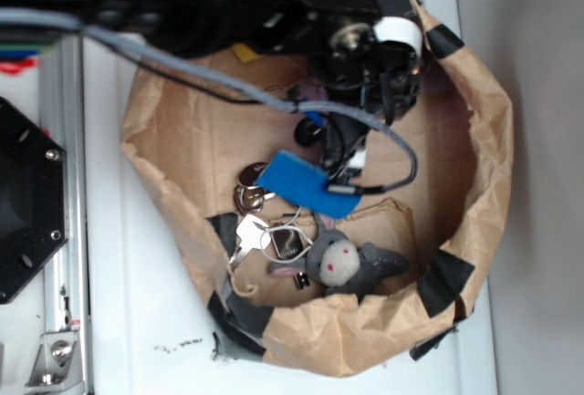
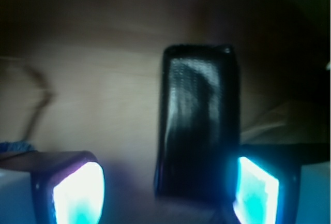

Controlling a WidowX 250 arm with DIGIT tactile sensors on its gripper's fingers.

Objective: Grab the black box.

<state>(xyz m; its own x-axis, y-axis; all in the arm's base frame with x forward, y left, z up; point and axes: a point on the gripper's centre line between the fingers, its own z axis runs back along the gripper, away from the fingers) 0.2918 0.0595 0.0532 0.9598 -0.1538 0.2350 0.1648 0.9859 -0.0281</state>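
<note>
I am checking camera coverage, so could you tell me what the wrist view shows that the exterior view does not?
Only the wrist view shows the black box, lying between the open gripper fingers. Only the exterior view shows the paper rim, keys, grey plush toy and black hexagonal plate. Both share the brown paper floor.

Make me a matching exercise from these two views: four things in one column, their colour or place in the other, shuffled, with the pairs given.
Things:
1. black box
2. stuffed toy
3. blue pad
4. hexagonal plate

Descriptions:
A. grey, at the near edge inside the paper bin
B. black, outside the bin on the white table
C. glossy, between the gripper fingers in the wrist view
D. flat, near the bin's middle, above the keys

Pairs: 1-C, 2-A, 3-D, 4-B
</note>
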